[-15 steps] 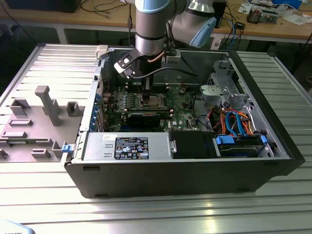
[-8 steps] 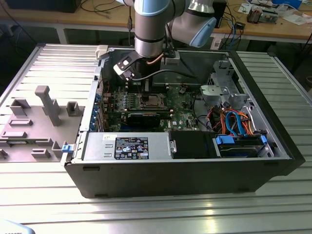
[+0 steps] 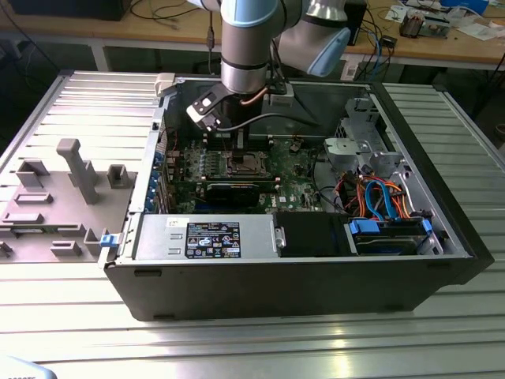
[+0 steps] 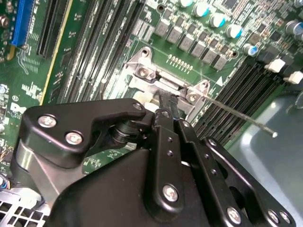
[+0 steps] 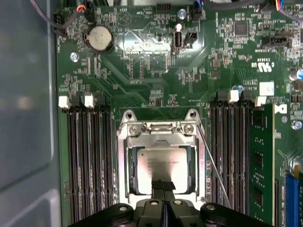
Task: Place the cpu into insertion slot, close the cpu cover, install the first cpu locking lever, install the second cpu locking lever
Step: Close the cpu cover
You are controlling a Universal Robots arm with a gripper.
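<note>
Two steps look done to me: cpu point(image 5: 163, 168) seated, cpu cover point(image 5: 162, 142) down. My gripper point(image 5: 163, 185), fingers together, rests over it; one locking lever point(image 5: 213, 165) sticks up unlatched.

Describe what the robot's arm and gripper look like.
The arm is silver-grey metal tubing with pale blue joint caps; a dark cable and a copper-coloured one run past its wrist. The gripper is matt black, built of flat angular links fastened with silver screws, narrowing to slim black fingers.

Coin cell point(image 5: 100, 38) near memory slots point(image 5: 88, 156); blue drive cables point(image 3: 384, 199).
</note>
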